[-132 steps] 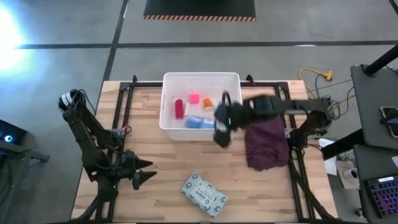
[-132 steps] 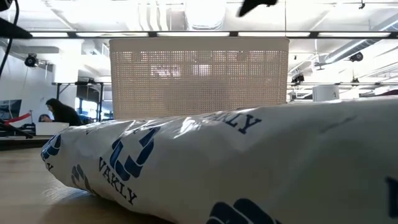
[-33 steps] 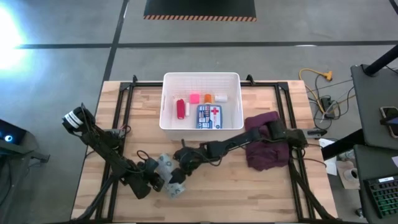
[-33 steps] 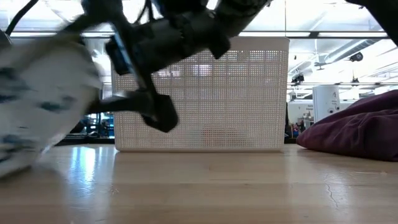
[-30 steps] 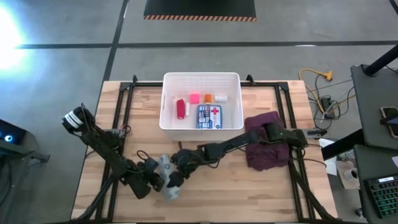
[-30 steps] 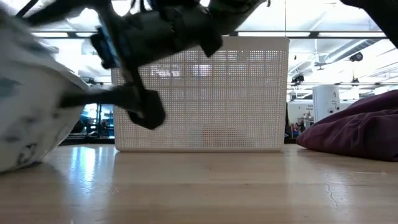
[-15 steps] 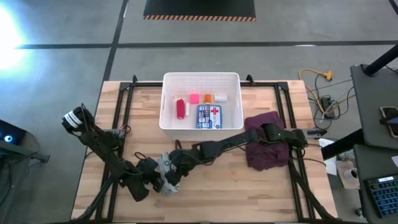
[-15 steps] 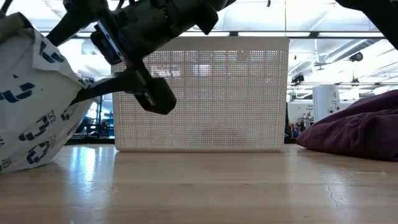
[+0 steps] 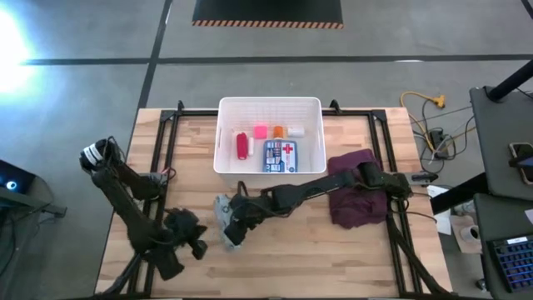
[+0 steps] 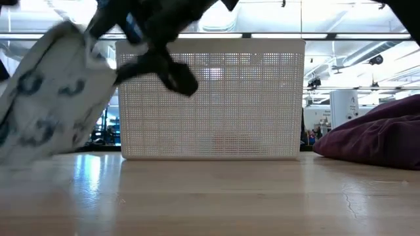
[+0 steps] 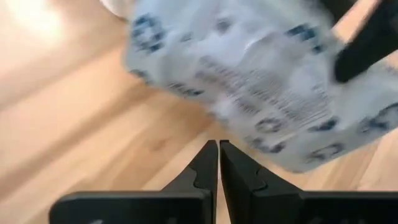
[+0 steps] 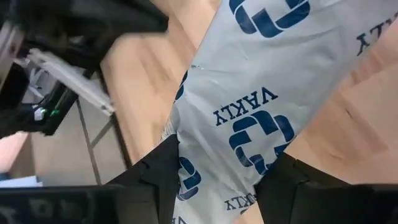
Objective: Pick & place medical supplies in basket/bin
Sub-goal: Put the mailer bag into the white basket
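Note:
A grey-white packet with blue print (image 9: 223,218) (image 10: 52,98) (image 12: 249,106) sits tilted in my right gripper (image 9: 234,223) (image 12: 217,177), which is shut on it in front of the white bin (image 9: 269,102) (image 10: 262,98). Inside the bin lie a blue first-aid box (image 9: 280,157), a red bottle (image 9: 241,145), a pink roll (image 9: 261,132) and small pieces. My left gripper (image 9: 200,244) (image 11: 218,149) is shut and holds nothing. It stands a little to the near left of the packet (image 11: 249,81). My right gripper pinches the packet across its width, one finger (image 12: 158,174) on each long edge (image 12: 186,158). The fingers reach in from the table's right, slanting down. The packet is tilted, one end raised. Whether its lower end (image 10: 16,154) touches the table, I cannot tell.
A maroon cloth (image 9: 358,200) (image 10: 380,134) lies bunched at the right, under my right arm. Bare wooden tabletop (image 9: 333,258) stretches along the near edge. The bin's perforated near wall stands just beyond the packet.
My right gripper has come down and away from the bin toward the near edge and now holds the packet, which has tipped up and swung round from its place farther toward the near edge. My left gripper has come down almost in place and now stands apart from the packet.

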Robot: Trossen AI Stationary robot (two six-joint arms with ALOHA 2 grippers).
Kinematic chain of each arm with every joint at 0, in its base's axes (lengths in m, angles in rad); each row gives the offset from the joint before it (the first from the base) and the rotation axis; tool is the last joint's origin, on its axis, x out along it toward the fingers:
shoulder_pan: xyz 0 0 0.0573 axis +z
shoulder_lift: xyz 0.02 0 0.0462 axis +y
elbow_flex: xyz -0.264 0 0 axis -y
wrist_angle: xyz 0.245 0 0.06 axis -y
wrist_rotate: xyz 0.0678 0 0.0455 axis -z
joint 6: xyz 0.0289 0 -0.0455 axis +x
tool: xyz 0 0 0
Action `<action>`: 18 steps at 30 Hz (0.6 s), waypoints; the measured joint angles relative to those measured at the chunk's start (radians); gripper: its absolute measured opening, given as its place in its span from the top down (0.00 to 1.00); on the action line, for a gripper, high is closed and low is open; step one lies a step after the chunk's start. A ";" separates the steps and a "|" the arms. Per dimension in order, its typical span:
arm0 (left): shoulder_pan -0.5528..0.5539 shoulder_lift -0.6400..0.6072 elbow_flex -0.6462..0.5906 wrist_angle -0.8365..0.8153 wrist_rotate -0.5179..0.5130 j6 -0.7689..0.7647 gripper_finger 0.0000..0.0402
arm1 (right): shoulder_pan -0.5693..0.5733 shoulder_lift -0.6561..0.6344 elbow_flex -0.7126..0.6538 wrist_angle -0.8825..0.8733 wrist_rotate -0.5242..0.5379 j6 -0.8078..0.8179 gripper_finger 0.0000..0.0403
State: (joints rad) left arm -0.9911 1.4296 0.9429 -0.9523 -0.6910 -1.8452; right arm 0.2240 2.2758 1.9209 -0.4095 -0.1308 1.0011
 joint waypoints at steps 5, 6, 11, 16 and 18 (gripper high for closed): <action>-0.088 -0.001 0.124 -0.298 -0.011 -0.213 1.00 | 0.009 -0.139 0.000 -0.014 0.032 -0.059 0.62; -0.107 -0.001 0.141 -0.335 -0.023 -0.258 1.00 | 0.009 -0.173 0.000 -0.014 0.039 -0.071 0.61; -0.148 -0.001 0.184 -0.397 -0.058 -0.358 1.00 | 0.001 -0.363 0.000 -0.052 0.241 -0.143 0.61; -0.131 -0.005 0.207 -0.391 -0.216 -0.348 1.00 | -0.126 -0.510 0.004 -0.296 0.407 -0.177 0.61; -0.107 -0.016 0.212 -0.392 -0.235 -0.335 1.00 | -0.215 -0.512 -0.003 -0.432 0.368 -0.185 0.59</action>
State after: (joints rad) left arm -1.0983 1.4135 1.1548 -1.3448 -0.9263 -2.1806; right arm 0.0094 1.7643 1.9179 -0.8412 0.2368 0.8161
